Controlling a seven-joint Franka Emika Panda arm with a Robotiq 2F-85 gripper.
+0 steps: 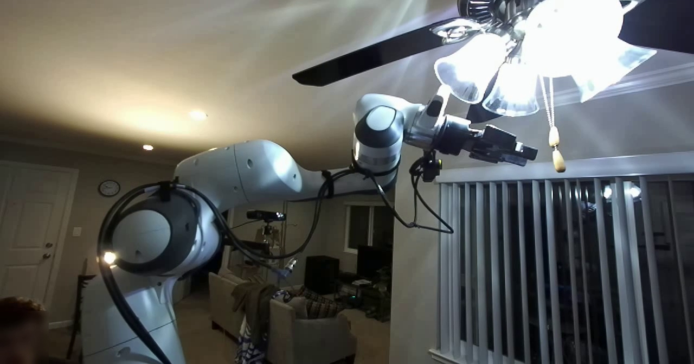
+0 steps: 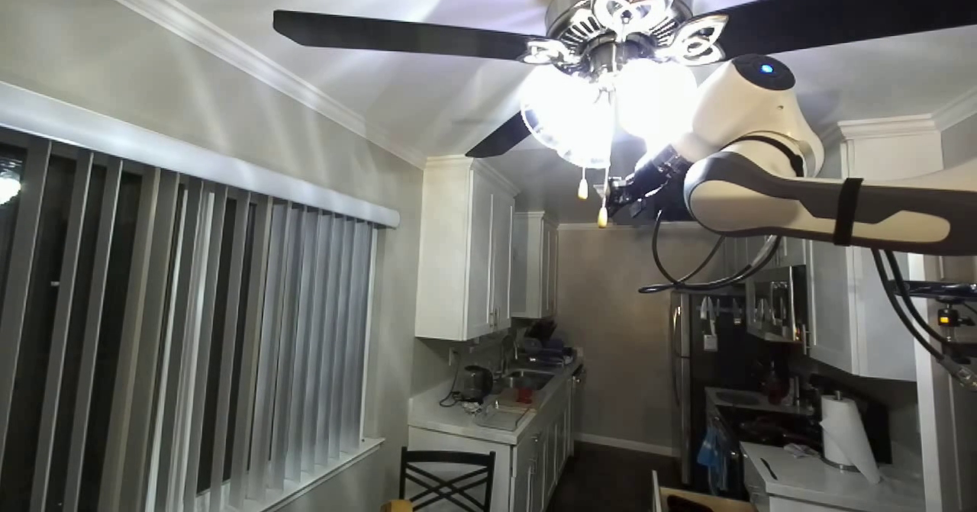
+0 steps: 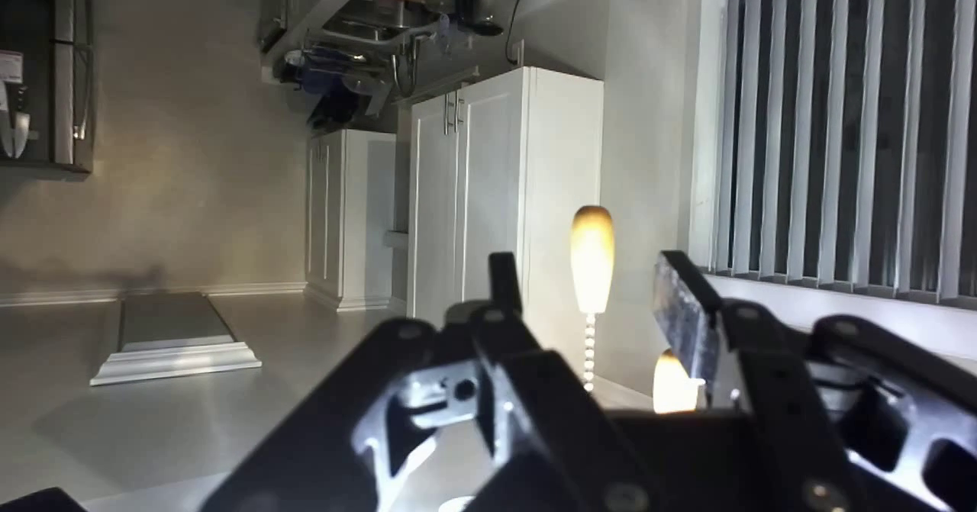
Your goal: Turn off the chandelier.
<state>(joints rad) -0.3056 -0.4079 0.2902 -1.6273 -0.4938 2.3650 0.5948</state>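
The chandelier [image 1: 511,90] is a lit ceiling fan light with frosted bell shades and dark blades; it also shows in an exterior view [image 2: 571,111]. Two beaded pull chains with wooden pulls hang from it: the lower pull [image 1: 558,161] and the upper pull [image 1: 553,136]. My gripper [image 1: 524,154] is open below the shades, its tips apart from the pulls in that view. In the wrist view, which stands upside down, one wooden pull [image 3: 592,260] appears between the open fingers [image 3: 589,291], with no contact visible. The other pull is partly hidden behind the right finger.
A fan blade [image 1: 374,55] and the glass shades are close above the wrist. Vertical blinds [image 1: 520,266] cover the window beyond the pulls. White cabinets [image 2: 462,249] stand in the kitchen behind. Cables [image 1: 428,225] hang in a loop under the wrist.
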